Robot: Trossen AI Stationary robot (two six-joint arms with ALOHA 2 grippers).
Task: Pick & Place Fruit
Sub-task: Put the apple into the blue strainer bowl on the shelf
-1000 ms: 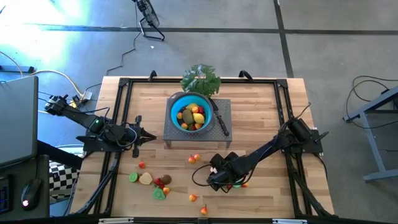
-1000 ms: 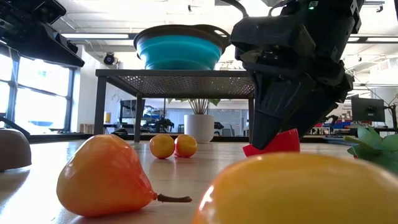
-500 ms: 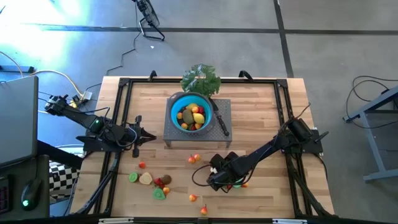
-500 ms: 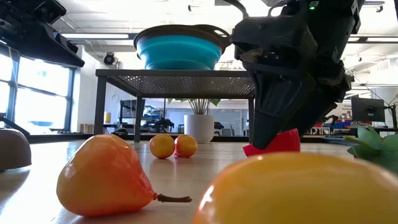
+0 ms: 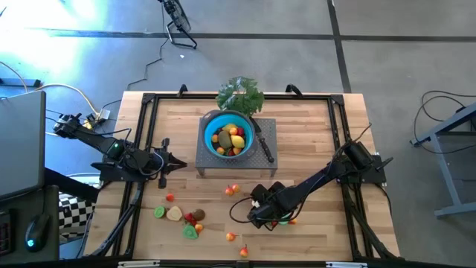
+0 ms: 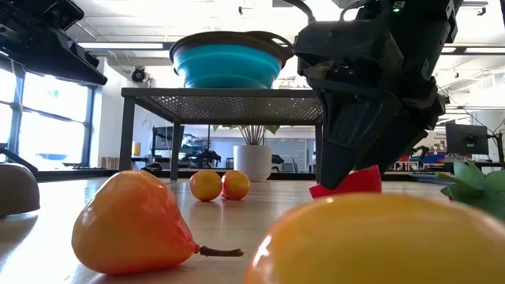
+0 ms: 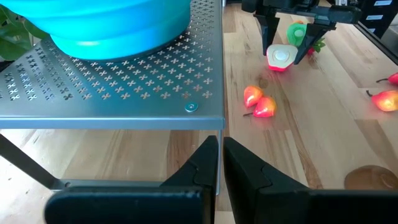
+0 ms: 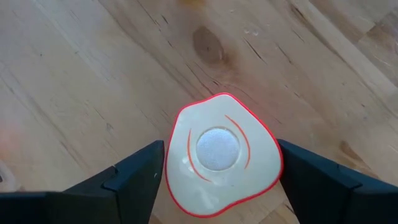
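Note:
A cream slice with a red rim (image 8: 219, 155) lies on the wooden table near its front edge, also seen as a red wedge in the low view (image 6: 351, 183). My right gripper (image 8: 221, 163) points steeply down over it and is open, one finger on each side of the slice. My left gripper (image 7: 221, 155) is shut and empty, hovering left of the grey stand (image 5: 268, 134). The stand carries a blue bowl (image 5: 208, 138) with several fruits in it. Other small fruits lie loose on the table, among them a red-orange pair (image 5: 232, 190). My right gripper's fingers (image 8: 134, 177) stand close against the slice's two opposite edges, coming from above at a slant. I cannot tell whether they touch it. The slice rests on the table with its cream face up.
A cluster of green, cream, brown and red pieces (image 5: 182, 217) lies front left, and two small pears (image 5: 231, 237) lie near the front edge. A black-handled knife (image 5: 265, 149) rests on the stand, with a leafy green bunch (image 5: 240, 94) behind the bowl. Black frame rails run along both table sides.

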